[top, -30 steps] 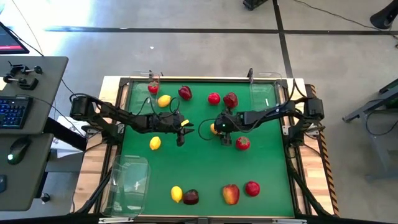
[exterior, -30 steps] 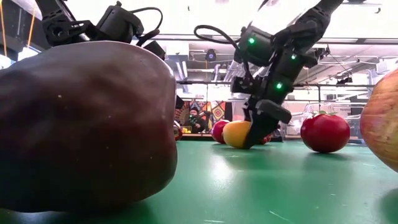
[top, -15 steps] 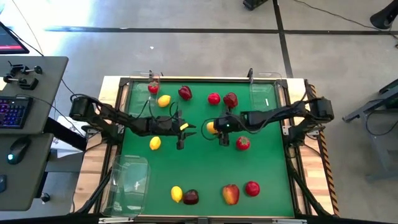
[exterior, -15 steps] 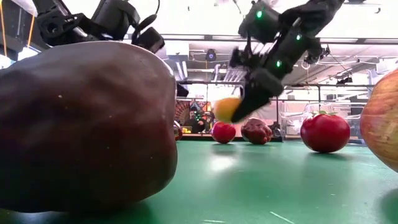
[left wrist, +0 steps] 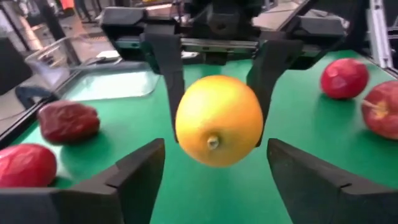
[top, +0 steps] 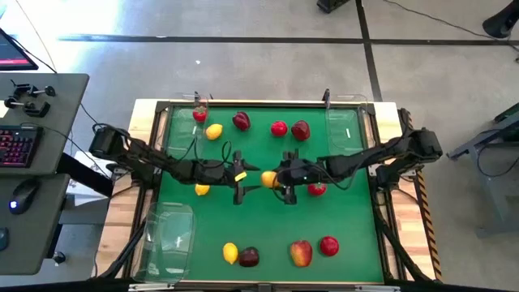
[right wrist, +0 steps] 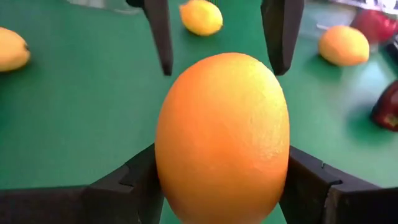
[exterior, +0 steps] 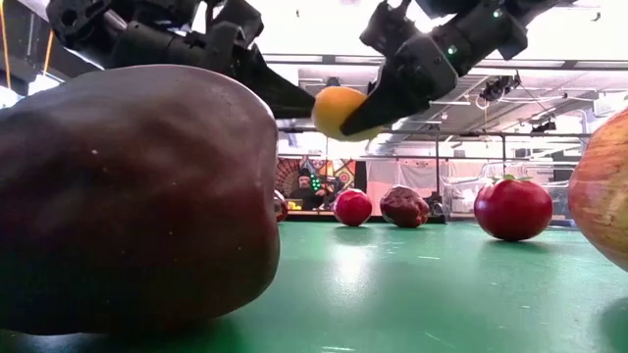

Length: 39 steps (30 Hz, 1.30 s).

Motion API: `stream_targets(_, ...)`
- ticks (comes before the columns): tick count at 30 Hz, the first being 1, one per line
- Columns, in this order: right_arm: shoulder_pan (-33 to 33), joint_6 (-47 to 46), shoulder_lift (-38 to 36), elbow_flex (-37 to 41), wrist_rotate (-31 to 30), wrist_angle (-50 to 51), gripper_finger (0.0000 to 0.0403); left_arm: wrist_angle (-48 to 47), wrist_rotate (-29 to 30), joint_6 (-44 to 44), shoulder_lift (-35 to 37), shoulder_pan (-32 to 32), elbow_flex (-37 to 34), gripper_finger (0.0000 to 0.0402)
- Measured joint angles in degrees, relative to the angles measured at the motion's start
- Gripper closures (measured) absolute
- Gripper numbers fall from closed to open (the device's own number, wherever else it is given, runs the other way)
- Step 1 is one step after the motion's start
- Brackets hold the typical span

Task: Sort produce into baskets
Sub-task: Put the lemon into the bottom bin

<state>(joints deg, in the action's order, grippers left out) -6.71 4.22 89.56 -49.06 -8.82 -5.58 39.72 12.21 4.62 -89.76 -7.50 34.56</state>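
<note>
lemon (left wrist: 218, 120) nub toward left hand (left wrist: 214, 165), seemingly level

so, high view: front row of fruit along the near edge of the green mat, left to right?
Small yellow lemon → dark red apple touching it → larger red-yellow apple → bright red round fruit.
</note>
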Motion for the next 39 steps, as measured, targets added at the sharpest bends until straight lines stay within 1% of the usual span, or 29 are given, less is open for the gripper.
stream_targets(4,-0.83,0.12,0.0,0.0,0.29,-2.47,0.0173,-0.02,0.01,0.48,0.0,-0.84,0.85,0.0115)
stream_targets(11,-0.95,0.12,0.0,0.01,0.45,-3.71,0.0173,0.03,-0.46,0.23,0.0,-1.32,2.32,0.0116)
stream_targets(15,-0.95,0.1,0.0,0.02,1.86,-4.65,0.0173,-0.04,-0.46,0.12,0.0,-1.32,2.48,0.0117)
stream_targets(20,-0.95,0.07,0.01,0.02,1.96,-5.82,0.0173,-0.27,-0.52,-0.62,0.0,-1.32,2.48,0.0117)
stream_targets(28,-0.95,-1.85,0.0,0.02,1.97,-6.35,0.017,-0.12,-0.65,-1.44,-0.03,-1.36,3.11,0.0117)
stream_targets(34,-1.04,-2.07,0.0,0.22,2.34,-6.96,0.0168,-1.38,-0.82,-0.82,-3.75,-1.99,5.95,0.0118)
stream_targets(36,-1.21,-1.89,0.11,0.31,1.59,-6.62,0.0165,-2.44,-0.6,-0.08,-4.56,-1.94,6.62,0.0121)
stream_targets(39,-2.01,-1.81,0.11,0.33,-1.38,-5.82,0.0154,-2.68,-0.66,0.5,-5.09,-1.91,7.2,0.0134)
